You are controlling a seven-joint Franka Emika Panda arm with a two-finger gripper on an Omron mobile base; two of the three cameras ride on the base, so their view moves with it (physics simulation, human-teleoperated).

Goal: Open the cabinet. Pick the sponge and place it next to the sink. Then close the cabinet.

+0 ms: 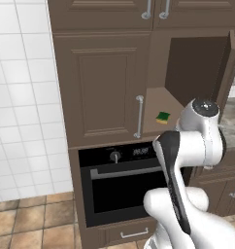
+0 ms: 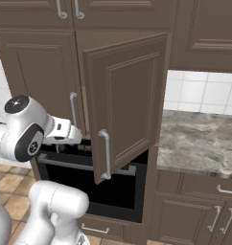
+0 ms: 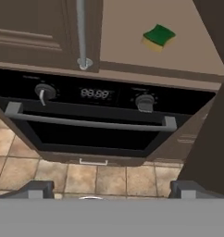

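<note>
Sponge (image 1: 162, 117) sat green face up on the cabinet shelf (image 1: 156, 104), yellow layer showing along its near edge, close to the shelf's front edge and about midway across. In the hand view the sponge (image 3: 158, 38) lay a bit skewed to the shelf's front edge, touching nothing but the shelf.

Cabinet (image 1: 102, 82): right door (image 2: 125, 103) was swung wide open, its long bar handle (image 2: 106, 154) on the free edge. Left door (image 1: 101, 86) was shut, its bar handle (image 1: 138, 116) just left of the opening. I could see the shelf and the dark right side wall through the opening.

Gripper (image 3: 111, 190): both fingertips (image 3: 36, 190) showed at the bottom corners of the hand view, spread wide apart, nothing between them. It was off the sponge, above shelf level and in front of the oven (image 1: 122, 185), looking at the oven's control panel, with the shelf's top in view. I couldn't make out the fingers themselves from the base cameras; only the arm's wrist (image 2: 64, 132) reached toward the open door.

Oven sat directly under the cabinet, with two knobs, a digital display (image 3: 94, 93) and a long horizontal handle (image 3: 90, 121). A marble countertop (image 2: 199, 139) ran to the right of the open door, with white tile behind it. The floor was tan tile.
</note>
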